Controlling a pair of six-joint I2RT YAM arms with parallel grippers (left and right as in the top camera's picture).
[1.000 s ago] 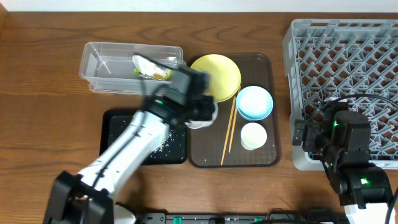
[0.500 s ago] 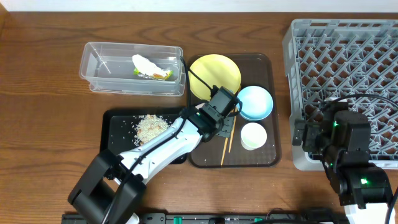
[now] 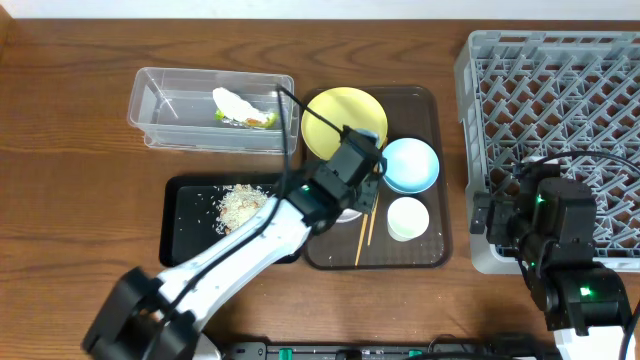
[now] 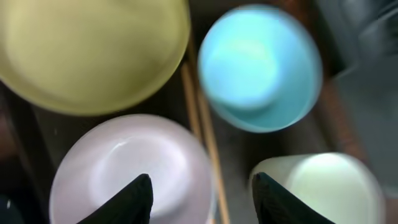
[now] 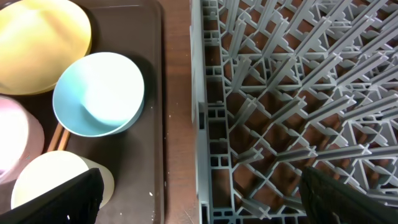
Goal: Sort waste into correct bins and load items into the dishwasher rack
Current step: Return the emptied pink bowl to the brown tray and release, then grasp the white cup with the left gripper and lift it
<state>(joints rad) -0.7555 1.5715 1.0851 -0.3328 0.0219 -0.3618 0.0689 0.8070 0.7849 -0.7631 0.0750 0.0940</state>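
The left gripper (image 4: 202, 180) hangs over the brown serving tray (image 3: 438, 180), fingers spread and holding nothing. One fingertip is above the white bowl (image 4: 118, 171); the other is beside the small pale cup (image 4: 317, 186). The chopsticks (image 4: 202, 124) lie between the fingers, and the yellow plate (image 4: 93, 50) and light blue bowl (image 4: 258, 65) crowd the far side.

On the worktop (image 3: 70, 180), the clear tub (image 3: 165, 110) contains the snack wrapper (image 3: 243, 108), and the black tray (image 3: 185, 230) carries the rice heap (image 3: 240, 205). The dishwasher rack (image 3: 560, 100) stands well to the right.

The right gripper (image 5: 205, 199) is spread wide at the rack's near left corner, empty.

One second ago the left arm was blurred above the boundary between the black tray and the serving tray. It has since moved right, and the rice heap is now exposed. The right arm is unchanged.
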